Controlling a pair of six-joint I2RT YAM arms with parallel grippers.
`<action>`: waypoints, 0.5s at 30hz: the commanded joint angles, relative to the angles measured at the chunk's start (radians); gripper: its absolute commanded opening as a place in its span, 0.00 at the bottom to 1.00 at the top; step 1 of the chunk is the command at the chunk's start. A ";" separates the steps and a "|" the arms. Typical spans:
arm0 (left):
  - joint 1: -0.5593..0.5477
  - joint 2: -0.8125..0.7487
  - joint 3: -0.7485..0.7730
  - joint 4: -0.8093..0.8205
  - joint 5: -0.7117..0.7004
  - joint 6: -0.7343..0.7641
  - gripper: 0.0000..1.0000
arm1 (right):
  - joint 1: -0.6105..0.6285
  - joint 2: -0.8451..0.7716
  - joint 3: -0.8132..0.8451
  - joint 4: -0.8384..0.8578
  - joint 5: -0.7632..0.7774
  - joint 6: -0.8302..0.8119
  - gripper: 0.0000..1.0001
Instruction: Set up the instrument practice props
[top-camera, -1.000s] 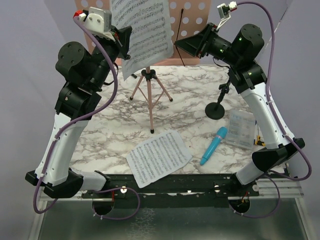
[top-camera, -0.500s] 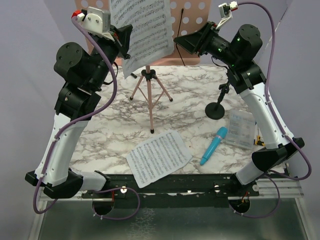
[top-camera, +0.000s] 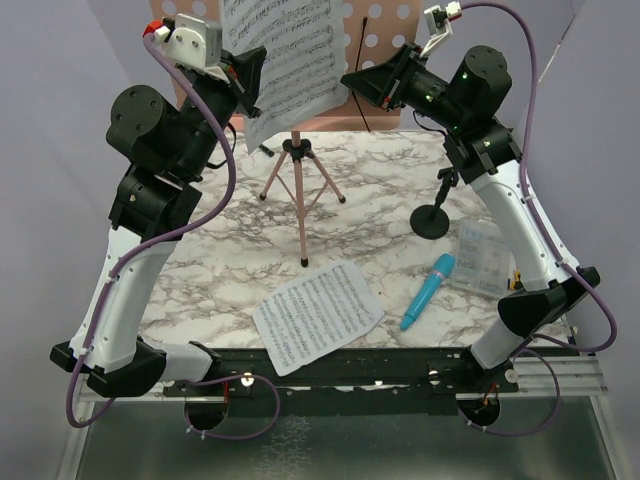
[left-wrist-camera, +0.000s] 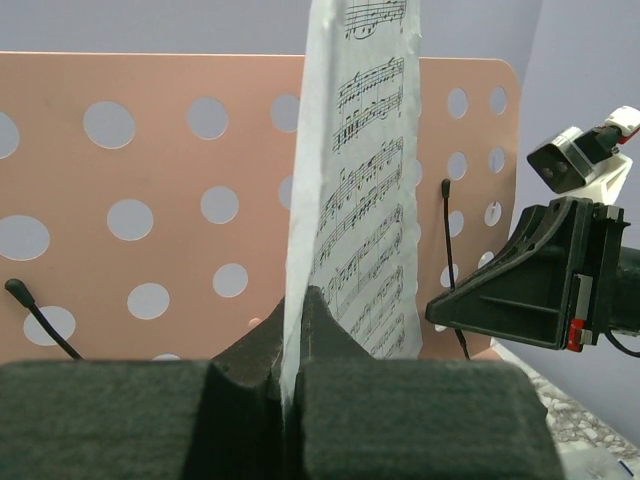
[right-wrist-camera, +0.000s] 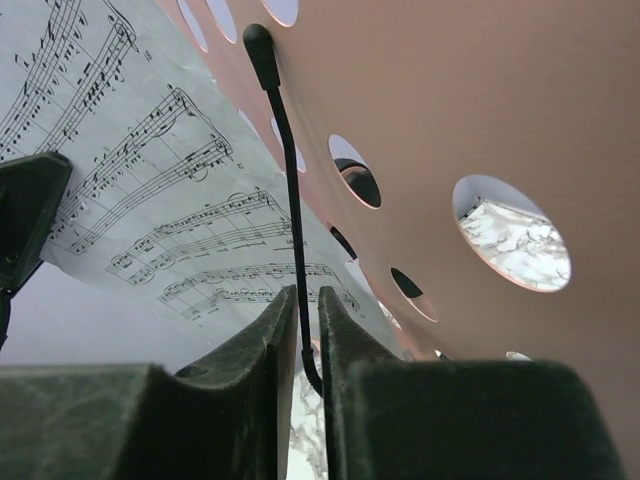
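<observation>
The pink perforated music stand (top-camera: 395, 30) stands at the back on tripod legs (top-camera: 300, 190). My left gripper (top-camera: 255, 75) is shut on a white sheet-music page (top-camera: 290, 60) and holds it upright in front of the stand's desk; the page's edge is pinched between the fingers in the left wrist view (left-wrist-camera: 295, 310). My right gripper (top-camera: 350, 80) is closed around the stand's thin black page-holder wire (right-wrist-camera: 285, 150), which runs between its fingertips (right-wrist-camera: 308, 300). A second page (top-camera: 317, 315) lies flat near the front. The blue toy microphone (top-camera: 428, 290) lies right of it. The black mic stand (top-camera: 432, 220) stands upright.
A clear plastic packet (top-camera: 480, 258) lies at the right edge beside my right arm. Another black holder wire (left-wrist-camera: 40, 320) sits at the stand's left side. The marble tabletop (top-camera: 220, 270) spreads between the arms.
My right gripper has moved a little left and up along the stand's desk, staying on the wire. My left gripper and its page have barely moved.
</observation>
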 joint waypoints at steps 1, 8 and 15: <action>0.005 -0.008 0.001 0.030 0.023 0.013 0.00 | 0.008 0.010 0.037 -0.013 0.014 -0.009 0.15; 0.005 0.001 0.005 0.040 0.051 0.009 0.00 | 0.008 -0.011 0.017 -0.008 0.011 -0.029 0.00; 0.005 0.017 0.013 0.061 0.074 0.002 0.00 | 0.008 -0.042 -0.027 0.024 -0.007 -0.059 0.01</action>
